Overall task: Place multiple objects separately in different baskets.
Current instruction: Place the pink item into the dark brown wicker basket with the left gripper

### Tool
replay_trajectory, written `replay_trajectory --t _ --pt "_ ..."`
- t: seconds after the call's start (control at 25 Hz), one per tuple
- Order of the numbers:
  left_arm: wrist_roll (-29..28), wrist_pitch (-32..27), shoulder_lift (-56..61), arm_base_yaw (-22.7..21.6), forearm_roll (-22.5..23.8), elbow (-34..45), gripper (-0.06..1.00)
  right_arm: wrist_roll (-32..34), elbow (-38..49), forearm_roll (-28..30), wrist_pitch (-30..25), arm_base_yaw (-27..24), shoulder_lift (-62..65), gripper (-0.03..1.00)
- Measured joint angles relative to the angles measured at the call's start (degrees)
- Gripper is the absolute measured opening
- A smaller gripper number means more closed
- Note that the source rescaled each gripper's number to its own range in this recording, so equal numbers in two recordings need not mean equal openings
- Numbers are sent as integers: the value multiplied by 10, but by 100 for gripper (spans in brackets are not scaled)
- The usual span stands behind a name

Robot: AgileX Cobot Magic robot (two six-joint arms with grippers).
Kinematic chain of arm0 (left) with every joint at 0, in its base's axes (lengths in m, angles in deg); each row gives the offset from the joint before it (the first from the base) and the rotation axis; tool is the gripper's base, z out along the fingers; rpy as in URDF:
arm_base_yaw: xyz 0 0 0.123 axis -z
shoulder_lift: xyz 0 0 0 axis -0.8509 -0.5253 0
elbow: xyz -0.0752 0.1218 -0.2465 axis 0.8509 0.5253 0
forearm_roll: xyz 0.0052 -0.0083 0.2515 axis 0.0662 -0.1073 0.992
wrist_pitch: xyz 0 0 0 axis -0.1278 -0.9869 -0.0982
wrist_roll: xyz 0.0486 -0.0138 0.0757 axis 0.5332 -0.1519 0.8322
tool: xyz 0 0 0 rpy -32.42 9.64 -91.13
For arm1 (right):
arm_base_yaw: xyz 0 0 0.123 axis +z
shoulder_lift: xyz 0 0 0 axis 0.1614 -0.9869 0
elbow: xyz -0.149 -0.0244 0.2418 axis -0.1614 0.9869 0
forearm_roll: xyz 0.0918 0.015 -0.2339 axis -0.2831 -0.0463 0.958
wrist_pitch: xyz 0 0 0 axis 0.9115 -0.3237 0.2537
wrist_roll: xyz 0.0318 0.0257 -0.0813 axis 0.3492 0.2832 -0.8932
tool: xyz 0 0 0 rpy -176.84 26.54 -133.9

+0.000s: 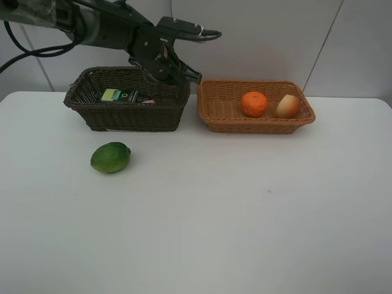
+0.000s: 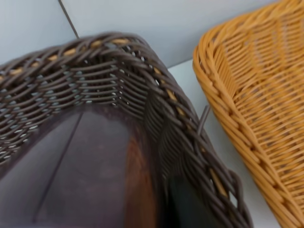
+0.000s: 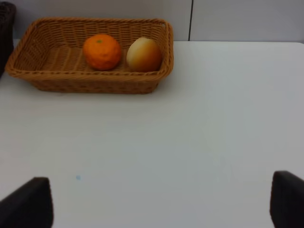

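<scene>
A plain white table point(image 1: 245, 214) is set against a pale panelled wall point(image 1: 263, 37). A glossy green lime point(image 1: 111, 157) lies on it before the dark wicker basket point(image 1: 128, 113), where a green-labelled bottle point(image 1: 119, 95) is seen; the tangerine point(image 1: 254, 103) and apple point(image 1: 288, 106) are held in the tan basket point(image 1: 257, 122). The left claw point(image 1: 187, 76), over the dark basket's rim, is clenched on a dark purplish thing, and the right claw point(image 3: 161, 204) is spread, empty.

The front and middle of the white worktop point(image 1: 245, 214) lie bare, with broad room to pass. The green lime point(image 1: 111, 157) sits alone at the left, well apart from the dark basket point(image 1: 92, 110) behind it. That basket and the tan basket point(image 1: 220, 119) line the back, a narrow gap between them. The left arm point(image 1: 122, 33) hangs over the dark basket's right rear corner, blocking approach from above. The tangerine point(image 1: 253, 103) and the apple-like fruit point(image 1: 288, 106) fill the tan basket's right half; its left half is free.
</scene>
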Motion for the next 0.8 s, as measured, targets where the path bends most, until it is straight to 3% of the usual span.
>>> replay_trajectory --t 0.64,0.72,0.8 --pt "0 17 -34 0 7 0 1 0 0 0 0 0 0 97" --pt "0 17 -34 0 7 0 6 0 0 0 0 0 0 97" --pt "1 16 -34 0 7 0 24 0 0 0 0 0 0 97"
